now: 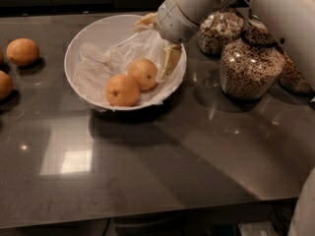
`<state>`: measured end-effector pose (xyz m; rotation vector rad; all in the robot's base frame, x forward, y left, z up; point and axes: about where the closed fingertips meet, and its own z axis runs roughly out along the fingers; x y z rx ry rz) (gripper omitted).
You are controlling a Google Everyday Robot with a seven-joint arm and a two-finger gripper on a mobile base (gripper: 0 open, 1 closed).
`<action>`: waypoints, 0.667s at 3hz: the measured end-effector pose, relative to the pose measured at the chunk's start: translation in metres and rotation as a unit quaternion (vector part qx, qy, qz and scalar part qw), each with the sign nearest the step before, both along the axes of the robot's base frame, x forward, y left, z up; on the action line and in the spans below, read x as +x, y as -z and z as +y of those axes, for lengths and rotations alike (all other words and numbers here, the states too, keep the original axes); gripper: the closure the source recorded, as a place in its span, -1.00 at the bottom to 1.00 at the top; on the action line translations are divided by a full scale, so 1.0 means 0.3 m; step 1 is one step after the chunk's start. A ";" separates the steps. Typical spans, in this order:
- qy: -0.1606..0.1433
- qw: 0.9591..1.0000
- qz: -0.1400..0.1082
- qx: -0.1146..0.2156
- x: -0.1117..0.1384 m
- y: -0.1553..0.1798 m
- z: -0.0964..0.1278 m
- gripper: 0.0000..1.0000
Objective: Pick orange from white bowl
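Observation:
The white bowl (93,31), lined with crinkled plastic, stands on the dark counter at the back left of centre. Two fruits lie in its near right part. The paler orange (143,73) is on the right, and a deeper-orange fruit (121,90) touches it at the front left. My gripper (156,41) hangs over the bowl's right side, open and empty. One beige finger (167,62) reaches down inside the right rim, just right of the pale orange. The other finger (146,20) is above the far rim.
Three loose oranges (22,51) (4,84) lie on the counter at the far left. Glass cereal jars (220,31) (251,68) (295,75) stand close to the right of the bowl, under my white arm (275,14). The counter's front edge (147,215) runs along the bottom.

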<state>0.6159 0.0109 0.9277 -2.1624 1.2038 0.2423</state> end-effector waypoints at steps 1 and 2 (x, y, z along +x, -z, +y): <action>-0.003 1.000 0.007 0.001 0.008 0.015 0.011 -0.64; -0.011 1.000 0.023 -0.001 0.006 0.048 0.033 -0.72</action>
